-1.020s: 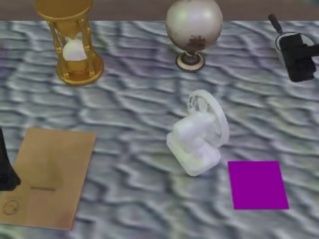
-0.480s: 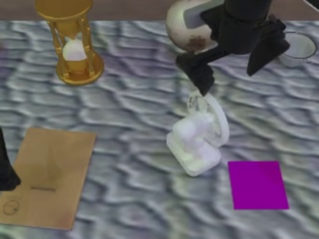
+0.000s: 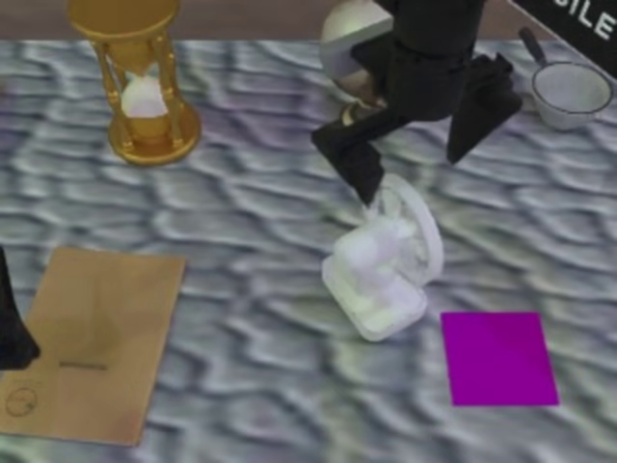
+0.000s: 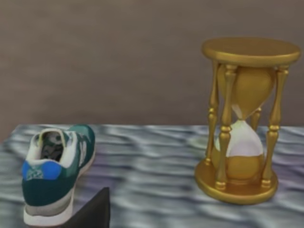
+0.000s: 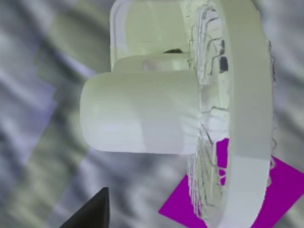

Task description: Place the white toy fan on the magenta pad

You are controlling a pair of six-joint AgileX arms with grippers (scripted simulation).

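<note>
Right gripper (image 3: 413,162) hangs spread open right over the white toy fan (image 3: 381,265) mid-table, with the magenta pad (image 3: 498,357) at its 4 o'clock. Only the left wrist view catches a teal sneaker (image 4: 56,175) beside the hourglass (image 4: 246,121). The left arm (image 3: 12,328) is cut off at 9 o'clock; can't tell its claw.

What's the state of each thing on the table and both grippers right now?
fan: upright on the table, off the pad
pad: flat, bare
right gripper: open, above the fan
left gripper: parked at the table's left edge
hourglass: upright
globe: upright, partly hidden
shoe: upright
</note>
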